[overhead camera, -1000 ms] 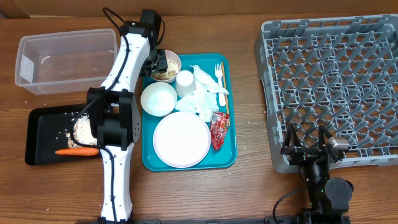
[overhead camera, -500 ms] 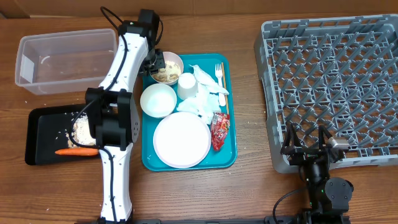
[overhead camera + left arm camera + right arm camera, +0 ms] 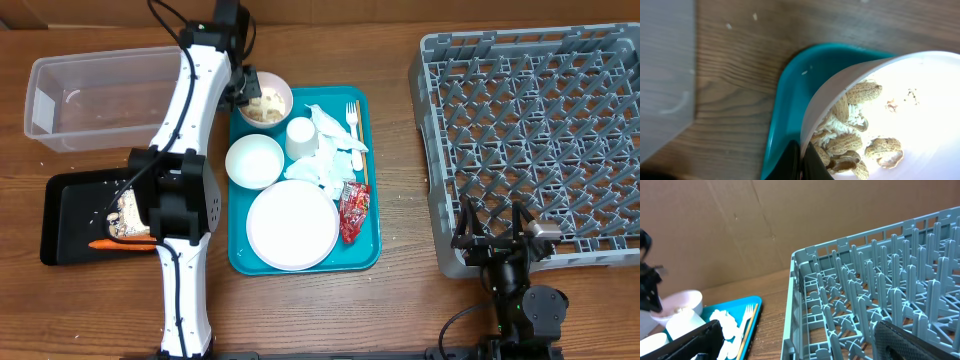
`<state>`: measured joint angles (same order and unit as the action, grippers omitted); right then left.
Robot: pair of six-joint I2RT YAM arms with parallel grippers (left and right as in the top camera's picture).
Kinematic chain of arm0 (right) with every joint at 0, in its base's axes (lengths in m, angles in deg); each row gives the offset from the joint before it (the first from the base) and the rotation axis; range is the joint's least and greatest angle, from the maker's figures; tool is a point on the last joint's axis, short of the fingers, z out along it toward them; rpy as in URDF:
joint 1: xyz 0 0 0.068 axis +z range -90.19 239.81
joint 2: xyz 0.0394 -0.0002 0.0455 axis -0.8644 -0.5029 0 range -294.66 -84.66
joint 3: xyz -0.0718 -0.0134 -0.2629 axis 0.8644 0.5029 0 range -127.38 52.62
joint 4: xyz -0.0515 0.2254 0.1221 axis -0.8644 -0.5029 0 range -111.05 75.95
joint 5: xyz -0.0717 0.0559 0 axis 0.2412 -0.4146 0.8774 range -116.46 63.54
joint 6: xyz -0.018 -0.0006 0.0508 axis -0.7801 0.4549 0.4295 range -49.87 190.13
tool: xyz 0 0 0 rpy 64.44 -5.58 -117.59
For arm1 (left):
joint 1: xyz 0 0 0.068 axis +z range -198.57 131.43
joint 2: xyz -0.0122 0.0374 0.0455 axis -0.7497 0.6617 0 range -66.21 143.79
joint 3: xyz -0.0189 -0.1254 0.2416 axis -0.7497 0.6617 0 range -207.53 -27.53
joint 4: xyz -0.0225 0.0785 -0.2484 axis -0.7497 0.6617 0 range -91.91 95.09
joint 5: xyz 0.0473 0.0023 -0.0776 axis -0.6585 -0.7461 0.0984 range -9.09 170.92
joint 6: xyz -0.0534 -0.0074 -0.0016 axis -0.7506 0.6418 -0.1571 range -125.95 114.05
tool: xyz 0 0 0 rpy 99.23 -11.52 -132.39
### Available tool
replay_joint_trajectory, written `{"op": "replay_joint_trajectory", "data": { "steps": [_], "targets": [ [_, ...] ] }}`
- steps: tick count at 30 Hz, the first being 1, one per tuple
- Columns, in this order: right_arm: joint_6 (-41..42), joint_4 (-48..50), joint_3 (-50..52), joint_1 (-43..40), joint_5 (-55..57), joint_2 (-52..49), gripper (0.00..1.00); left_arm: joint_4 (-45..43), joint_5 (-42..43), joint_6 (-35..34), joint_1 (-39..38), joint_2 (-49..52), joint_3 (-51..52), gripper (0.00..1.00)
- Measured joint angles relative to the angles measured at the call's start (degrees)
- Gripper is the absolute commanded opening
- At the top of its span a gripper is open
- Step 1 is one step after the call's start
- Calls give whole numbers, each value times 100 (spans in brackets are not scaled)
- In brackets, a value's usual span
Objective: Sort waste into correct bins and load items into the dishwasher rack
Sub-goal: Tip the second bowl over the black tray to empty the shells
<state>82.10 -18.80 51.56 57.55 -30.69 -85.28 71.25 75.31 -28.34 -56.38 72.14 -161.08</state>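
My left gripper (image 3: 244, 90) is shut on the left rim of a white bowl (image 3: 267, 102) holding peanut shells and rice, at the back left corner of the teal tray (image 3: 372, 255). In the left wrist view the black fingertips (image 3: 792, 162) pinch that bowl's wall (image 3: 840, 95). On the tray lie an empty bowl (image 3: 254, 160), a cup (image 3: 298, 137), a plate (image 3: 292, 224), napkins (image 3: 325, 165), a red wrapper (image 3: 353, 208), a fork (image 3: 353, 125) and a stick (image 3: 363, 160). My right gripper (image 3: 500, 238) stands open at the front edge of the dishwasher rack (image 3: 540, 130).
A clear tub (image 3: 105, 95) stands at the back left. In front of it a black tray (image 3: 65, 215) holds food scraps and a carrot (image 3: 103, 243), partly covered by my left arm. The rack wall (image 3: 805, 295) is close in the right wrist view.
The left gripper has shut on the bowl's rim, and the bowl has shifted slightly toward the far edge. The left arm's elbow has swung left. The right arm has not moved.
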Motion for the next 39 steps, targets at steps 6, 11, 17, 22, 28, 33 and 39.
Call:
{"op": "replay_joint_trajectory", "data": {
  "steps": [6,11,17,22,28,33,39],
  "targets": [
    [-2,4,0,-2,0,0,100,662,-24,-66,37,-848,-686,4],
    [-2,0,0,0,0,0,100,1641,-144,-315,267,-1792,-813,4],
    [-2,0,0,0,2,0,100,2352,-433,-605,883,-2400,-697,4],
    [0,4,0,0,0,0,100,2347,-382,-625,1322,-2767,105,4],
    [-2,0,0,0,0,0,100,2328,-566,-1029,1755,-3582,1582,4],
    [2,0,0,0,2,0,100,2371,-1073,-1515,2323,-4037,2514,4],
    [0,0,0,0,-2,0,100,2245,-2116,-2577,2983,-4061,3558,4]
  ]
}}
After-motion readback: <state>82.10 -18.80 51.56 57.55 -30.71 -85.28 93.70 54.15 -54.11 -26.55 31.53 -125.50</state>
